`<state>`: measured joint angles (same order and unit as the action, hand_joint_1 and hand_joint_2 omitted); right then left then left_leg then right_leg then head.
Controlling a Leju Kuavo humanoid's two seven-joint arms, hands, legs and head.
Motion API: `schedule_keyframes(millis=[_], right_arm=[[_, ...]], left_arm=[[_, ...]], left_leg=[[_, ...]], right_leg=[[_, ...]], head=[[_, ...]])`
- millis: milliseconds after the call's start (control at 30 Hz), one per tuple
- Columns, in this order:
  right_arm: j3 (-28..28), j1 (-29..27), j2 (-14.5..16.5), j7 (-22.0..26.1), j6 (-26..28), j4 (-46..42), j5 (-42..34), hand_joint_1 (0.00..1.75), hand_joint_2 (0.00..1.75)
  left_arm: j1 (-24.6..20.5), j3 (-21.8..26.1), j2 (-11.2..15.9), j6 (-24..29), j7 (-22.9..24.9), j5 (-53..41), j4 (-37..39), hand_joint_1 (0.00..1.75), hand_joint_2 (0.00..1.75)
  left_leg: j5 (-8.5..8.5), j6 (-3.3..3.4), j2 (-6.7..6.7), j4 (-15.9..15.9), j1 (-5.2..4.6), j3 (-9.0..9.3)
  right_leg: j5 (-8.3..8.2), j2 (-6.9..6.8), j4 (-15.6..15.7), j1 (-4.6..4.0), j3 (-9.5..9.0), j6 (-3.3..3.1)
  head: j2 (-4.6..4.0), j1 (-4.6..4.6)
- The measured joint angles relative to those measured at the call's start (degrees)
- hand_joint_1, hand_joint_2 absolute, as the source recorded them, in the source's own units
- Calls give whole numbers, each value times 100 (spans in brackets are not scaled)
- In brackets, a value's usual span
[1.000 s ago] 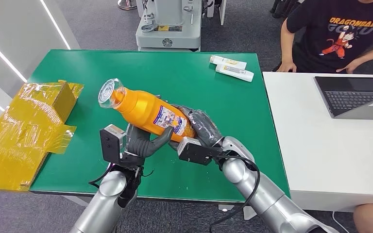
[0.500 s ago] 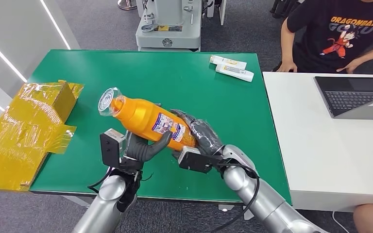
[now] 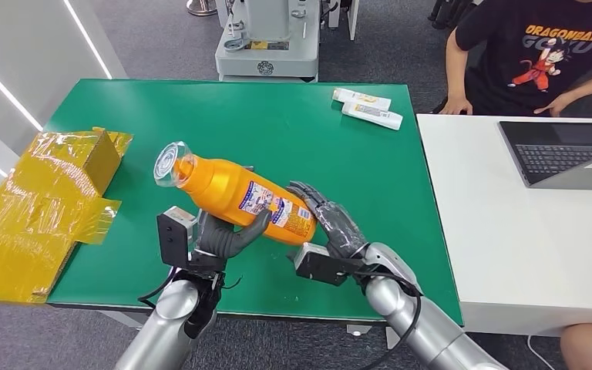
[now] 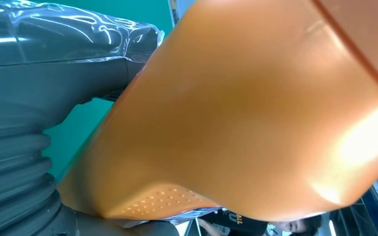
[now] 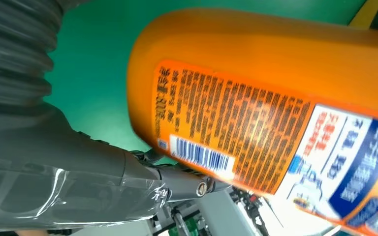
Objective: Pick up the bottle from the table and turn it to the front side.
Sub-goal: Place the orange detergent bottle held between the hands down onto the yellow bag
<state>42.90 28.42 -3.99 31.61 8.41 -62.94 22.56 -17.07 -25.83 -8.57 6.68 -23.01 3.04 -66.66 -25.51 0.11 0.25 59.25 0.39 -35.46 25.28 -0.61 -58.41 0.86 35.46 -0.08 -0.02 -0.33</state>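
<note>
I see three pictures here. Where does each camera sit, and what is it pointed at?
Head view: high on the robot, looking down at the green table; both silver arms, left hand and right hand show, at the orange bottle.
Left wrist view: behind the left hand, against the bottle's plain side.
Right wrist view: behind the right hand, facing the bottle's barcode label.
All share the bottle.
</note>
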Motion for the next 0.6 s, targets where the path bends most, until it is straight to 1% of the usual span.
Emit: schedule_keyframes(millis=[133,233,333,433,500,600], right_arm=[[-87,-67,-57,-7,249,-144,29,0,175],[-215,-168,-125,-56,609,-375,71,0,175],[-441,-364,-229,-176,1142,-837,86,0,175],[-657,-545,-334,-279,1420,-1320,90,0,175],[-747,-678,-377,-258,1583,-1607,59,0,175],[-857,-997,-419,-112,1997,-2153,-115,0,175]], left_arm=[[0,1,1,66,0,-17,-3,175,175],[1,9,9,162,0,-87,-29,175,175],[27,81,61,296,12,-218,-132,175,175],[80,186,137,352,49,-327,-254,175,175],[102,256,178,419,55,-458,-339,175,175],[134,428,303,625,102,-844,-565,175,175]], left_leg=[[0,0,-1,0,0,-1],[0,0,-2,0,0,-1],[-1,0,-3,0,-1,-3],[-2,0,0,0,0,-3],[-2,0,-1,0,0,-3],[-2,-1,-2,-2,2,-3]], right_leg=[[0,-1,0,0,0,0],[0,-2,0,0,0,0],[1,-3,1,1,0,1],[1,0,1,0,1,1],[2,-1,1,0,1,1],[4,-2,0,-2,1,-2]], head=[[0,0],[0,0],[0,0],[0,0],[0,0],[0,0]])
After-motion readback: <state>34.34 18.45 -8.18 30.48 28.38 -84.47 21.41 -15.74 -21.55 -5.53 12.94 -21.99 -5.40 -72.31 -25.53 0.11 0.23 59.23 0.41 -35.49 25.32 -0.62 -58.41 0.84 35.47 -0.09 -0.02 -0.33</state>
